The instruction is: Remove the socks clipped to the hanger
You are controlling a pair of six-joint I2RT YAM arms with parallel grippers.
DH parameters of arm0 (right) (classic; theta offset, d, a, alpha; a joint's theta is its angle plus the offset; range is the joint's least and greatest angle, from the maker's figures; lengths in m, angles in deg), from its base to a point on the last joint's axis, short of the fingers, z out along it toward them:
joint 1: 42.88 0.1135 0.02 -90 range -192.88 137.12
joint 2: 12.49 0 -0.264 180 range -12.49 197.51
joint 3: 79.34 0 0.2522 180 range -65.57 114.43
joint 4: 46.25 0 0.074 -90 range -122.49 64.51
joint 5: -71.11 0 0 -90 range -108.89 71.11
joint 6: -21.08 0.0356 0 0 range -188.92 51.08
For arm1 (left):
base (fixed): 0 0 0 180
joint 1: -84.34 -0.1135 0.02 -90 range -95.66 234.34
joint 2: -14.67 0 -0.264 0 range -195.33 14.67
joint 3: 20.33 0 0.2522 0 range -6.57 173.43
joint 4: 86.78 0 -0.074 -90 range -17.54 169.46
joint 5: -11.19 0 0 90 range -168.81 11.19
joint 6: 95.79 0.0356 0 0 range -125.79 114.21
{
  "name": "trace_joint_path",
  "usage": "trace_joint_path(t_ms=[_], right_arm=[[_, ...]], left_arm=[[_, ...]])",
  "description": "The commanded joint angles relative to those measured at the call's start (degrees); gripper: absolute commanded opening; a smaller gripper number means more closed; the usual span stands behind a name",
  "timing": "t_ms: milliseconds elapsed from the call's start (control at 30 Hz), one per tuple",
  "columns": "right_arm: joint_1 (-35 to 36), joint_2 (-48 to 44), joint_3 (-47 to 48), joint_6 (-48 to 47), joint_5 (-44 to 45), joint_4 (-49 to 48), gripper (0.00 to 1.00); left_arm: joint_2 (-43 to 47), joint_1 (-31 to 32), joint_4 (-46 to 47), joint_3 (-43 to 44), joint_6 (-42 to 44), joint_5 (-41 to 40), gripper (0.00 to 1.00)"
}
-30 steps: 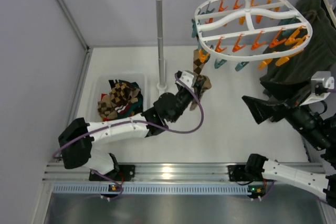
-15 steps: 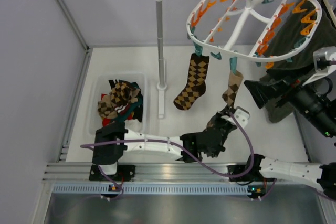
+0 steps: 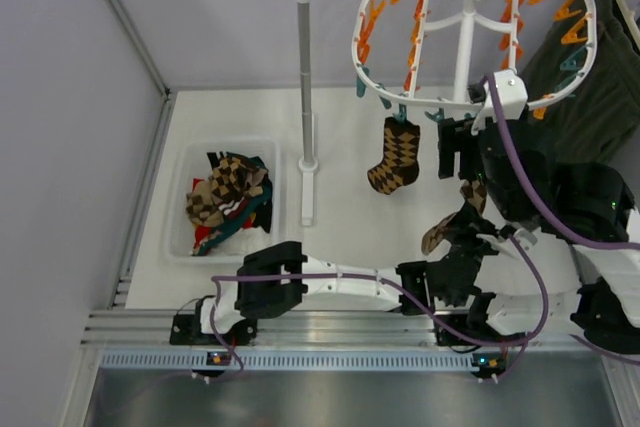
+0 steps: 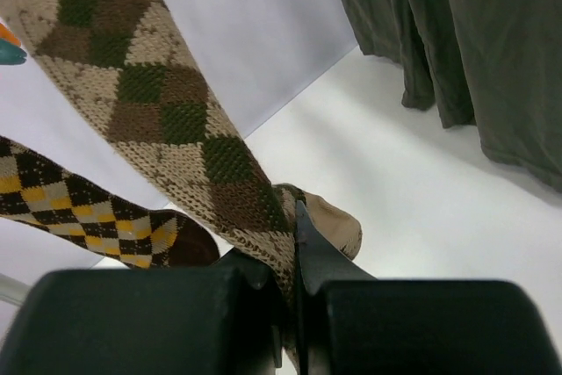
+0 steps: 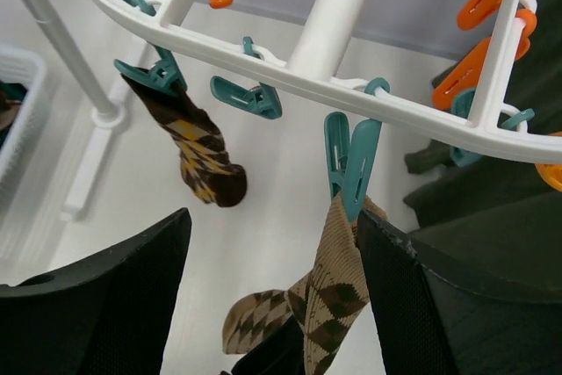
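The white hanger (image 3: 465, 37) hangs tilted from the pole, with orange and teal clips. A brown and yellow argyle sock (image 3: 393, 157) hangs from a teal clip on its near rim; it also shows in the right wrist view (image 5: 198, 151). A tan argyle sock (image 5: 338, 278) hangs from another teal clip (image 5: 351, 164). My left gripper (image 3: 462, 235) is shut on the lower part of this tan sock (image 4: 176, 120). My right gripper (image 5: 277, 296) is wide open just below the hanger rim (image 5: 263, 63), with the clip and the tan sock's top between its fingers.
A white bin (image 3: 180, 177) at the left holds several socks. The grey pole rack (image 3: 307, 77) stands to the right of it. A dark green garment (image 3: 590, 107) hangs at the right and shows in the left wrist view (image 4: 474, 41). My right arm covers the table's right side.
My left gripper has moved right, from the brown sock to the tan sock, and holds it. My right arm has swung up and left to the hanger. The hanger has tipped steeper.
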Motion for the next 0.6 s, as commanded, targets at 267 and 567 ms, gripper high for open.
trace_joint_path(t_ms=[267, 567], right_arm=[[-0.4, 4.7, 0.0, 2.9, 19.2, 5.3, 0.68], [-0.4, 5.6, -5.9, -2.3, 25.7, -2.4, 0.62]], left_arm=[[-2.9, 0.6, 1.5, 5.1, 4.0, 2.4, 0.00], [-2.5, 0.5, 1.5, 4.9, 2.8, 3.2, 0.00]])
